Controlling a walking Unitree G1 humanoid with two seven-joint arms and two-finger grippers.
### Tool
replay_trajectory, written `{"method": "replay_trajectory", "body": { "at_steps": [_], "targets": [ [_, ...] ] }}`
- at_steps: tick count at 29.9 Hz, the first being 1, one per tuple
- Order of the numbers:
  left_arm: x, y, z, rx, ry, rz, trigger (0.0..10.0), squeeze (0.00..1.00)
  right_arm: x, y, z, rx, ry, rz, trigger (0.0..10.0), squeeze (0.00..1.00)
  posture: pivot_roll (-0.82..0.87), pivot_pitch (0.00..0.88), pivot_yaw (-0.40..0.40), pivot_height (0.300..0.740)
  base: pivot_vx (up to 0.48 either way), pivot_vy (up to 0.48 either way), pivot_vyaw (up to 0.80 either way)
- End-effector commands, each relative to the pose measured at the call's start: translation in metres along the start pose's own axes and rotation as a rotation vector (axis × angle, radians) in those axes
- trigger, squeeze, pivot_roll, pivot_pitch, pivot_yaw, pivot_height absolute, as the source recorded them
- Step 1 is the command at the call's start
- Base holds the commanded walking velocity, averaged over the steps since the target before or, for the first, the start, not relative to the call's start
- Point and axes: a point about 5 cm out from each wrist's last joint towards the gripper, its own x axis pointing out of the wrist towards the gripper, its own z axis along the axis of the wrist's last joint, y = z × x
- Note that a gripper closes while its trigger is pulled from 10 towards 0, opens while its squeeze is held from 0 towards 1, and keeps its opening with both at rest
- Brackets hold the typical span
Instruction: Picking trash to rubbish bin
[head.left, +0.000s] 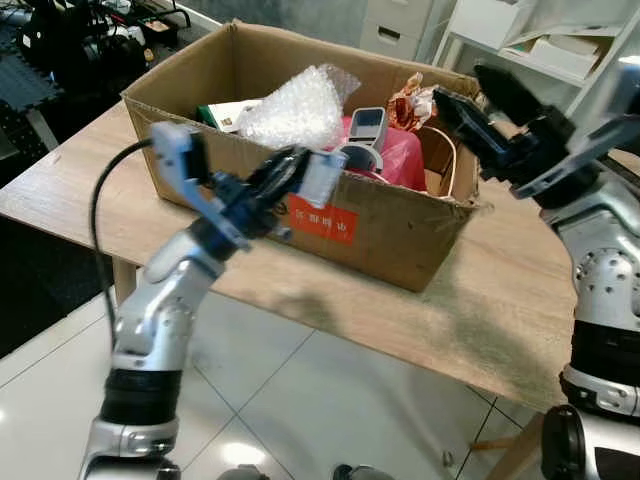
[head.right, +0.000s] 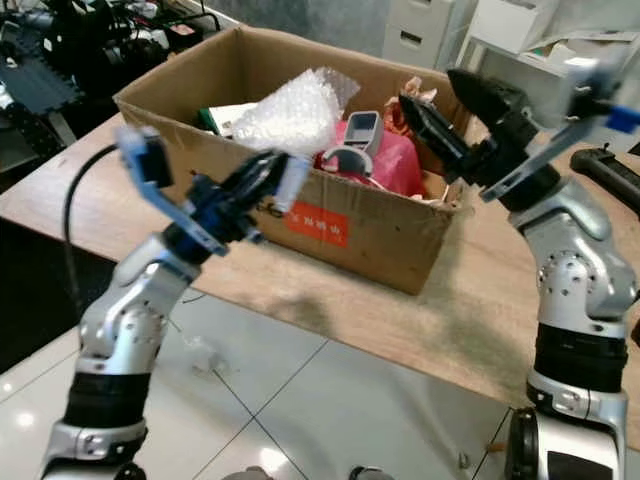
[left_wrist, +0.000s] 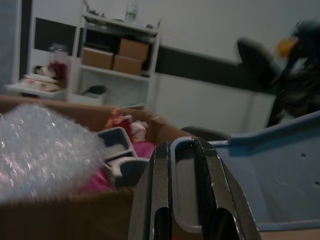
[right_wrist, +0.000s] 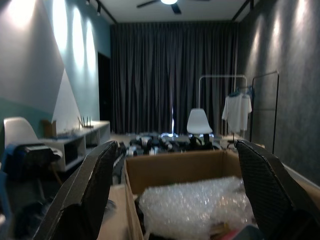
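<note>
An open cardboard box (head.left: 380, 225) stands on the wooden table (head.left: 480, 300). It holds bubble wrap (head.left: 295, 105), a pink bag (head.left: 405, 155), a grey-white tray (head.left: 367, 125) and a red-and-white wrapper (head.left: 410, 98). My left gripper (head.left: 298, 172) is raised at the box's front wall, level with its rim, and is shut on a small grey plastic tray (head.left: 325, 178). In the left wrist view the tray (left_wrist: 185, 195) sits clamped between the fingers (left_wrist: 150, 200). My right gripper (head.left: 475, 100) hovers open above the box's right end with nothing between its fingers (right_wrist: 95, 190).
White shelving (head.left: 545, 50) and grey drawers (head.left: 395, 25) stand behind the table. Dark equipment (head.left: 80, 35) is piled at the back left. A black object (head.right: 612, 168) lies on the table at the far right. Pale floor tiles (head.left: 300, 400) lie below the table's front edge.
</note>
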Motion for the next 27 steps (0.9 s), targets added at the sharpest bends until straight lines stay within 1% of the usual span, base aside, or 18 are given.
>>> {"method": "replay_trajectory", "body": {
  "at_steps": [1,2,3,5,6,7,8,10,12,14,16,17,18,19,21,23,26,27],
  "targets": [
    [0.002,0.000,0.000,0.052,0.020,0.003,10.0,0.00,-0.003,0.000,0.005,0.008,-0.024,0.003,10.0,0.00,0.03,0.108,-0.036,0.740,0.000,0.000,0.00],
    [0.006,0.000,0.001,0.088,0.032,0.011,10.0,0.00,-0.004,0.000,0.005,0.012,-0.031,-0.001,10.0,0.00,0.03,0.108,-0.036,0.740,0.000,0.000,0.00],
    [0.006,0.000,0.001,0.088,0.032,0.011,10.0,0.00,-0.004,0.000,0.005,0.012,-0.031,-0.001,10.0,0.00,0.03,0.108,-0.036,0.740,0.000,0.000,0.00],
    [0.023,0.004,0.005,0.218,0.053,0.059,10.0,0.00,-0.006,-0.005,0.007,0.013,-0.052,-0.037,10.0,0.00,0.03,0.109,-0.035,0.740,0.000,0.000,0.00],
    [0.029,0.004,0.007,0.255,0.051,0.072,10.0,0.00,-0.006,-0.007,0.008,0.011,-0.058,-0.054,10.0,0.00,0.03,0.109,-0.035,0.740,0.000,0.000,0.00],
    [0.040,0.004,0.014,0.276,0.019,0.089,10.0,0.00,-0.007,-0.014,0.007,0.006,-0.060,-0.122,10.0,0.00,0.02,0.111,-0.027,0.740,0.000,0.000,0.00],
    [0.040,0.004,0.014,0.276,0.019,0.089,10.0,0.00,-0.007,-0.014,0.007,0.006,-0.060,-0.122,10.0,0.00,0.02,0.111,-0.027,0.740,0.000,0.000,0.00],
    [0.051,0.003,0.023,0.297,-0.020,0.111,10.0,0.00,-0.010,-0.023,0.005,-0.007,-0.057,-0.210,10.0,0.00,0.02,0.114,-0.021,0.740,0.000,0.000,0.00],
    [0.058,0.009,0.029,0.374,-0.016,0.161,10.0,0.00,-0.016,-0.029,-0.001,-0.039,0.007,-0.284,10.0,0.00,0.00,0.121,-0.007,0.740,0.000,0.000,0.00],
    [0.060,0.012,0.031,0.402,-0.012,0.181,10.0,0.00,-0.020,-0.032,-0.005,-0.051,0.043,-0.324,10.0,0.00,0.00,0.122,-0.005,0.740,0.000,0.000,0.00],
    [0.063,0.017,0.034,0.433,-0.010,0.216,10.0,0.00,-0.031,-0.045,-0.011,-0.065,0.109,-0.444,10.0,0.00,-0.01,0.127,0.002,0.740,0.000,0.000,0.00],
    [0.063,0.017,0.034,0.433,-0.010,0.216,10.0,0.00,-0.031,-0.045,-0.011,-0.065,0.109,-0.444,10.0,0.00,-0.01,0.127,0.002,0.740,0.000,0.000,0.00],
    [0.064,0.020,0.035,0.458,-0.006,0.231,10.0,0.00,-0.043,-0.055,-0.016,-0.063,0.156,-0.551,10.0,0.00,-0.02,0.134,0.009,0.740,0.000,0.000,0.00],
    [0.064,0.020,0.035,0.458,-0.006,0.231,10.0,0.00,-0.043,-0.055,-0.016,-0.063,0.156,-0.551,10.0,0.00,-0.02,0.134,0.009,0.740,0.000,0.000,0.00],
    [0.065,0.022,0.035,0.483,0.003,0.234,10.0,0.00,-0.054,-0.060,-0.019,-0.071,0.200,-0.613,10.0,0.00,-0.03,0.137,0.010,0.740,0.000,0.000,0.00],
    [0.067,0.024,0.034,0.509,0.007,0.244,10.0,0.00,-0.060,-0.060,-0.020,-0.085,0.225,-0.627,10.0,0.00,-0.03,0.142,0.013,0.740,0.000,0.000,-0.52],
    [0.067,0.024,0.034,0.516,0.007,0.248,10.0,0.00,-0.062,-0.059,-0.020,-0.080,0.225,-0.626,10.0,0.00,-0.03,0.147,0.016,0.740,0.000,0.000,-0.80],
    [0.067,0.028,0.026,0.555,0.048,0.271,10.0,0.00,-0.061,-0.054,-0.018,-0.073,0.227,-0.591,10.0,0.00,-0.04,0.152,0.022,0.740,0.000,0.000,-0.80]
  ]
}}
